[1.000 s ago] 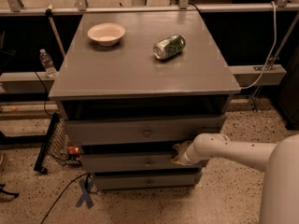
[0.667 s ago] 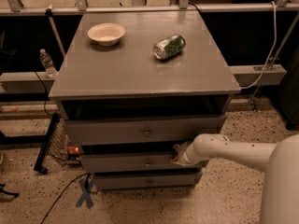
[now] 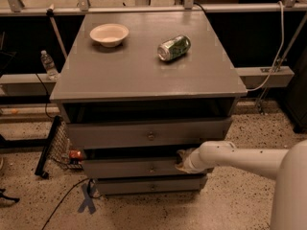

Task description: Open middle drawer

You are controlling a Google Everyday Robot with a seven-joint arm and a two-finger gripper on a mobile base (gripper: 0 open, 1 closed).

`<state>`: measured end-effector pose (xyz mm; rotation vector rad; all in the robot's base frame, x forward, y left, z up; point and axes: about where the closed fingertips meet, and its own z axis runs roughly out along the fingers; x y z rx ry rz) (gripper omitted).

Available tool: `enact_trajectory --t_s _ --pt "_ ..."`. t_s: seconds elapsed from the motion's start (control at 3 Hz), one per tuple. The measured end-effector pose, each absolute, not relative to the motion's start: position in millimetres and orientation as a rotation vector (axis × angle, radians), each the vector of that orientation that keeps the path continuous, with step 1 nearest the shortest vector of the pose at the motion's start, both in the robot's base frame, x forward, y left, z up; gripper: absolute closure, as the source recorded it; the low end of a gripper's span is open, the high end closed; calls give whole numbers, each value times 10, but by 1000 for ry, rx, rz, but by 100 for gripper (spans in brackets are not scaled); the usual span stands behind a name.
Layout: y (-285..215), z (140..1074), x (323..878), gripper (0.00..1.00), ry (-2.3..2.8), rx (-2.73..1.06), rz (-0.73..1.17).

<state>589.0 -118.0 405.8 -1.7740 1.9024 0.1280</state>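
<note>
A grey cabinet has three drawers with small round knobs. The middle drawer point(image 3: 129, 168) has its knob point(image 3: 152, 168) at the centre of its front, and a dark gap shows above its top edge. The top drawer point(image 3: 144, 134) above it stands pulled out a little. The bottom drawer point(image 3: 144, 186) is the narrowest. My gripper point(image 3: 182, 160) is at the right end of the middle drawer's top edge, at the end of my white arm point(image 3: 240, 158) coming in from the right.
On the cabinet top point(image 3: 139, 71) lie a white bowl point(image 3: 109, 34) and a green can point(image 3: 174, 47) on its side. A water bottle point(image 3: 48, 64) stands at the left. A black frame point(image 3: 47, 147) and cables lie on the floor to the left.
</note>
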Motion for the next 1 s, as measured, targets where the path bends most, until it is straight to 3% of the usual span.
enact_trajectory --t_s 1.0 --pt "-1200 4030 5550 100 1925 -1764 147"
